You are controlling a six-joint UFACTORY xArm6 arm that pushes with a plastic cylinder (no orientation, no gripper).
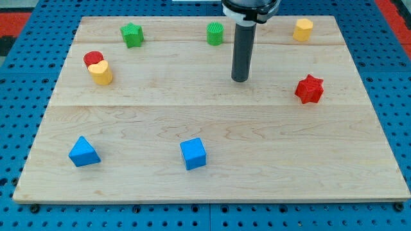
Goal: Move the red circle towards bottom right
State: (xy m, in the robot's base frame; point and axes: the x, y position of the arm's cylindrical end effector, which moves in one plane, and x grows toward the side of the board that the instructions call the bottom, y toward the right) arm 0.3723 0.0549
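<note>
Writing: no brand, label or lettering can be read on any block or on the tabletop (212, 122).
Jaws: the arm carries no jaws, so nothing opens, closes or grips; it ends in a straight dark rod, and the tip (240, 80) rests on the wood in the upper middle of the board.
Red circle (93, 59): far to the view's left of the tip and slightly higher, near the board's left edge; its lower right part is covered by the yellow heart (101, 72), which touches it.
Green star (132, 34): left of the tip and above it, close to the top edge.
Green cylinder (215, 33): just left of the rod and above the tip, apart from it; its ribbed side makes the exact shape hard to read.
Yellow block (303, 29): right of the tip and above it, near the top edge; its exact shape cannot be made out.
Red star (309, 89): right of the tip, a little lower, near the right edge.
Blue cube (193, 154): below the tip, slightly to its left.
Blue triangle (84, 152): well below and far left of the tip.
Cut off: the arm's housing above the rod leaves the view at the top.
Open room: bare wood lies all around the tip, and the board's bottom right quarter holds no block; the light wooden edges border a blue perforated surface (19, 77).
</note>
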